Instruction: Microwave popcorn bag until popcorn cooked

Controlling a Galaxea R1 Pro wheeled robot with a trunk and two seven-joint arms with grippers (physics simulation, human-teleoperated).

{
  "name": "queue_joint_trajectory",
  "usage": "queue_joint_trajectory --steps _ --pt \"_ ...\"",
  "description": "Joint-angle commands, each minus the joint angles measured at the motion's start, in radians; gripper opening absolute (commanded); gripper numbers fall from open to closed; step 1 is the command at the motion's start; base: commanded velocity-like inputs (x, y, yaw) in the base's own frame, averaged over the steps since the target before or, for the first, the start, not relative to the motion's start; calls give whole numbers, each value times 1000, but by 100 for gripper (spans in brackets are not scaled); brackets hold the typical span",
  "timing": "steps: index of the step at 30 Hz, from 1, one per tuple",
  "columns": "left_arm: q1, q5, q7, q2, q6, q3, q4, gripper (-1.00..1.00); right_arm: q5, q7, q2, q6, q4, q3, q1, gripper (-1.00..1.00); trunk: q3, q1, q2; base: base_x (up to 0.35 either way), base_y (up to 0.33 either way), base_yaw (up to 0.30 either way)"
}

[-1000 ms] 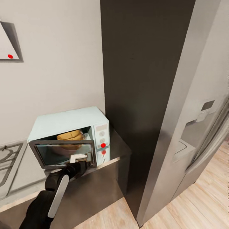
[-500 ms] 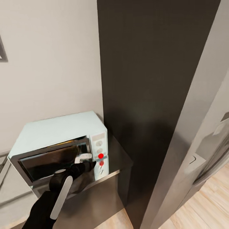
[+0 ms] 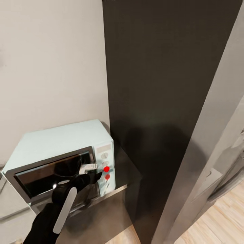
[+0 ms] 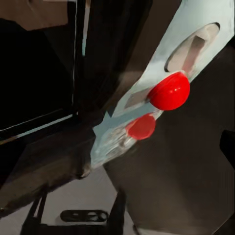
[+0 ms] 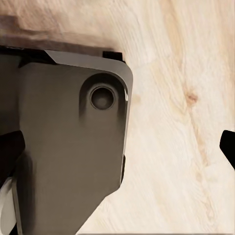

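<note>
- Head view: the microwave (image 3: 64,162) stood on the bench (image 3: 128,173), door looking shut, so loading seemed done and heating remained. The left jaws (image 3: 90,168) sat at the door's edge, just beside the red knob (image 3: 106,169); their spread was unclear.
- Left wrist view: the red knob (image 4: 169,91) lay just ahead.
- Right wrist view: wooden floor (image 5: 186,122); right jaws' state unclear.

Left arm (image 3: 57,206) reaches forward, its hand (image 3: 90,169) held level, fingers unclear.

The grey countertop (image 3: 123,176) carried one thing — the microwave (image 3: 57,149), just ahead of the left gripper (image 3: 90,171).
</note>
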Motion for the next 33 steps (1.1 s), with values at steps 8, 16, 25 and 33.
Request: queue_joint_trajectory --steps 8,16,25,33 --pt "-1 10 11 -10 5 -4 -2 100 10 -3 0 -4 3 -8 -1 100 -2 0 -1 -327 -6 0" --pt "-1 13 117 -15 5 -11 -1 100 10 -3 0 -5 3 -8 -2 100 -2 0 -1 -341 0 0" --pt "3 24 121 -71 -3 -17 145 100 11 -1 1 -4 3 -8 -1 100 -2 0 -1 -345 0 0" --pt "4 25 84 -70 -301 -14 822 100 12 -1 2 2 3 -8 -1 100 -2 0 -1 -135 0 0"
